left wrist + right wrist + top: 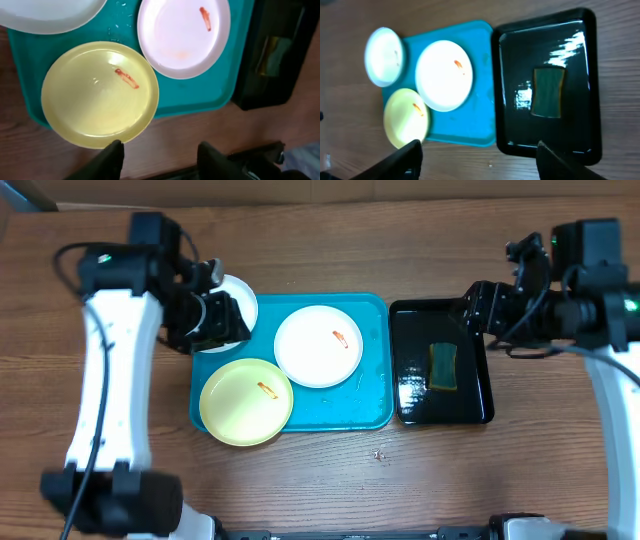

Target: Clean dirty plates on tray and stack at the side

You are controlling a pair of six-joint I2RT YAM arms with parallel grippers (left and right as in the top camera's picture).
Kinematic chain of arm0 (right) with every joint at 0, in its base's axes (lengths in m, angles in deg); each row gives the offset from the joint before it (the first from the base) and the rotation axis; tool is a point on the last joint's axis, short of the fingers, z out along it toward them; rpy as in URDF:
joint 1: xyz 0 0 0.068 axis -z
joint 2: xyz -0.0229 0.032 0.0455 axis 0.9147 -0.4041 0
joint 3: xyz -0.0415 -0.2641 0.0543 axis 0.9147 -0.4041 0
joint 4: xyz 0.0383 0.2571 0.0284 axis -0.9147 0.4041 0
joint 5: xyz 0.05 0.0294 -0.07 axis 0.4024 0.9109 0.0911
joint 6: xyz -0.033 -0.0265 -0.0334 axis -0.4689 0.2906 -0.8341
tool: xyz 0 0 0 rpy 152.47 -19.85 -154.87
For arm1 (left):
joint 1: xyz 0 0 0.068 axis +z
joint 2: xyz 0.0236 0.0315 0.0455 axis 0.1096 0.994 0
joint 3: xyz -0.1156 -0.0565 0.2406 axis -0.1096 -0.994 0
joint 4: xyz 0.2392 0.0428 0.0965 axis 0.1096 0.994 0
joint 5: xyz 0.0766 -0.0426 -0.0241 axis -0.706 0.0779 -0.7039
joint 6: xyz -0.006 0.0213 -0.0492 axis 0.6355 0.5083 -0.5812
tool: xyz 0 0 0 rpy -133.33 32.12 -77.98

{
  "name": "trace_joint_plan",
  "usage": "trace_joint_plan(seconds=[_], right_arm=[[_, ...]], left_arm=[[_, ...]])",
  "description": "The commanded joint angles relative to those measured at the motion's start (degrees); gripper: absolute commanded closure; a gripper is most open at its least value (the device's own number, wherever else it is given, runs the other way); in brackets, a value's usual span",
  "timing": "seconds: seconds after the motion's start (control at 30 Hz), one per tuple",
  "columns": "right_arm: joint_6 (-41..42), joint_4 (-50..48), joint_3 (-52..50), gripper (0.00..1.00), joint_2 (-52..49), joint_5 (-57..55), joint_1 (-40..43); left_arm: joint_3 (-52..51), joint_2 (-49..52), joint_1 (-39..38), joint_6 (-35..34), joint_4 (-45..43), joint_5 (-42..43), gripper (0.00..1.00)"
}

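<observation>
The turquoise tray (pixel 370 395) lies mid-table. One white plate (pixel 318 346) with an orange smear rests on it. A yellow-green plate (pixel 246 401), also smeared, overhangs its near-left corner. A second white plate (pixel 240 298) sits at the far-left corner, partly hidden under my left gripper (pixel 222 320). In the left wrist view the yellow-green plate (pixel 100 95) and white plate (pixel 182 37) lie below my left gripper (pixel 162 157), which is open and empty. My right gripper (pixel 478 308) hovers over the black tray's far-right corner. In its wrist view, the right gripper (pixel 480 160) is open and empty.
A smaller black tray (pixel 412 405) lies right of the turquoise one, wet and shiny, with a green sponge (pixel 443 366) in it; the sponge (pixel 548 92) also shows in the right wrist view. Bare wooden table surrounds both trays.
</observation>
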Motion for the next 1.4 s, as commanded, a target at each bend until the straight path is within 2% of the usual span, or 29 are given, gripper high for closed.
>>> trace_joint_plan(seconds=[0.0, 0.13, 0.33, 0.57, 0.77, 0.83, 0.93, 1.07, 1.17, 1.3, 1.33, 1.37], right_arm=[[0.1, -0.8, 0.8, 0.35, -1.8, -3.2, -1.5], [0.1, -3.8, -1.8, 0.39, -5.5, -5.7, -3.6], [0.2, -8.7, -4.9, 0.40, -11.8, -6.2, -5.5], [0.1, -10.4, -5.7, 0.39, -18.9, -8.4, -5.6], [0.1, -11.2, -6.8, 0.39, -18.9, -10.1, -5.6], [0.1, -11.3, -6.8, 0.39, -18.9, -10.1, -5.6], [0.1, -11.4, -7.1, 0.38, -18.9, -11.0, -5.6], [0.1, -11.6, -7.8, 0.36, -18.9, -12.5, -5.6], [0.1, -11.7, -8.5, 0.35, -18.9, -12.9, -5.6], [0.1, -12.5, -10.6, 0.35, -18.9, -12.9, -5.6], [0.1, -13.0, -11.2, 0.35, -18.9, -12.9, -5.6], [0.1, -13.6, -12.1, 0.35, -18.9, -12.9, -5.6]], left_arm=[[-3.3, 3.6, -2.8, -3.7, -4.2, -4.1, 0.53], [-6.8, 7.4, -5.6, -7.5, -12.4, -7.9, 0.56], [-7.9, 12.2, -8.0, -10.5, -17.6, -15.6, 0.60], [-7.9, 21.4, -9.7, -10.5, -20.6, -13.9, 0.61], [-7.9, 26.0, -11.1, -10.3, -23.3, -13.6, 0.62], [-7.9, 26.7, -11.4, -10.3, -24.7, -13.5, 0.65], [-7.8, 26.8, -11.9, -10.3, -26.9, -13.5, 0.78], [-7.7, 26.8, -12.5, -6.0, -30.2, -13.5, 0.89], [-7.7, 26.8, -12.9, 0.0, -33.2, -13.5, 0.92], [-7.7, 26.8, -13.3, 5.1, -36.8, -13.6, 0.89], [-7.7, 26.8, -13.3, 5.6, -37.3, -13.5, 0.87], [-7.7, 26.8, -13.3, 6.2, -37.8, -13.5, 0.80]])
